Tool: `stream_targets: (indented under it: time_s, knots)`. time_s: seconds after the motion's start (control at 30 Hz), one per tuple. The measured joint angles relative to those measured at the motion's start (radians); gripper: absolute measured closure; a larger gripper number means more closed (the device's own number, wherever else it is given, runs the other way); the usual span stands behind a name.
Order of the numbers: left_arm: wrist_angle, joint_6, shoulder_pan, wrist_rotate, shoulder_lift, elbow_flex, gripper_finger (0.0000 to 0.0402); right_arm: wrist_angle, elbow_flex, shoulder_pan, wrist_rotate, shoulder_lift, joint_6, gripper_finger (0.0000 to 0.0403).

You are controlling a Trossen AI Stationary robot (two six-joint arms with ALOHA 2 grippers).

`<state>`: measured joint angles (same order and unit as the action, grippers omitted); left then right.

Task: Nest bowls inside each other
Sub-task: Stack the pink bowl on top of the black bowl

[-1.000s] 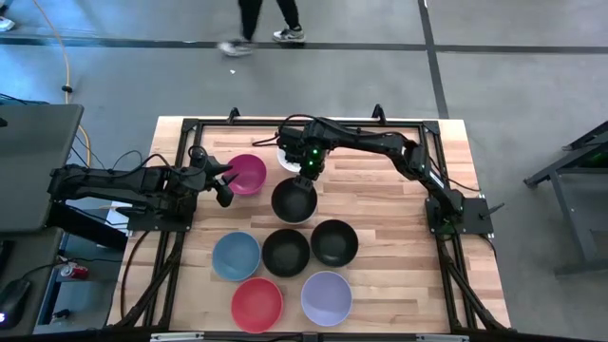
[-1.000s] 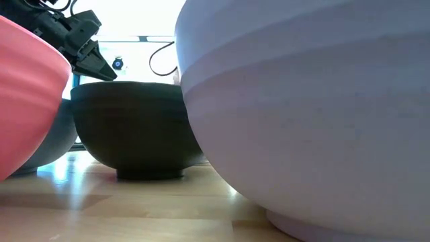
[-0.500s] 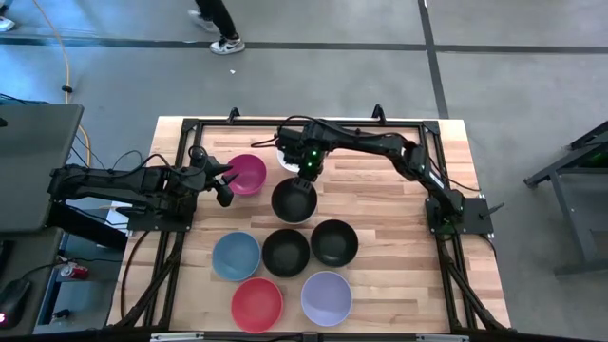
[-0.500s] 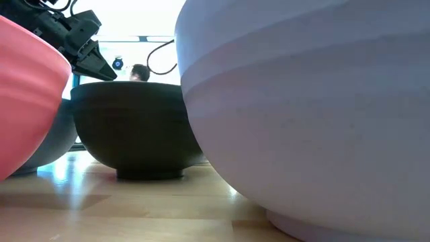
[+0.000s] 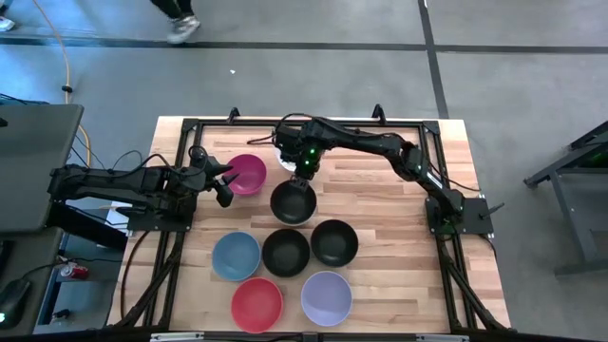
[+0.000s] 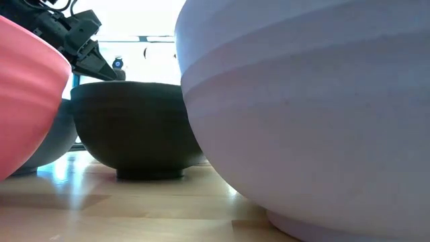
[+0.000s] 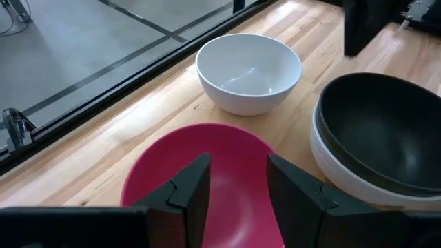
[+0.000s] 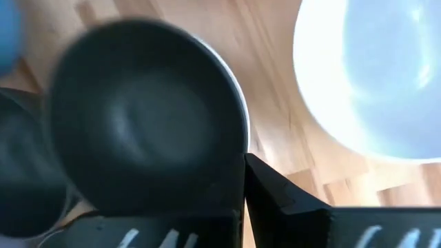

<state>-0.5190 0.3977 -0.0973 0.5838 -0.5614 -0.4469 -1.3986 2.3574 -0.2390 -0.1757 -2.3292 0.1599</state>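
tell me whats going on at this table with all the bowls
A two-armed robot is nesting bowls. The right pincer is shut just above the rim of a black bowl that already sits inside a white bowl. The left pincer hangs open over the magenta bowl. Another white bowl stands alone nearby, and the blue, red, lavender and two more black bowls wait unstacked.

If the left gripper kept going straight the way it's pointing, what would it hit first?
Most likely the magenta bowl: the left gripper hovers open right at it, fingers over the bowl. Beyond it sit a white bowl and a black bowl nested in a white one. How high the gripper is remains unclear.
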Motion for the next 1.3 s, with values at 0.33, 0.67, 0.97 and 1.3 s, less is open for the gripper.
stream_targets:
  time_s: [0.33, 0.67, 0.97, 1.3]
  knots:
    - [0.0, 0.001, -0.049, 0.013, -0.003, 0.0, 0.027, 0.09, -0.002, -0.002, -0.023, 0.165, -0.24, 0.0313]
    - [-0.003, 0.003, -0.276, -0.139, -0.04, 0.0, 0.027, 0.145, -0.008, -0.01, -0.034, 0.321, -0.443, 0.0284]
    - [-0.067, -0.008, -0.522, -0.382, -0.237, -0.129, 0.027, 0.16, -0.008, -0.027, -0.031, 0.429, -0.481, 0.0284]
    - [-0.287, -0.135, -0.663, -0.475, -0.627, -0.405, 0.027, 0.019, -0.008, -0.079, -0.027, 0.48, -0.48, 0.0284]
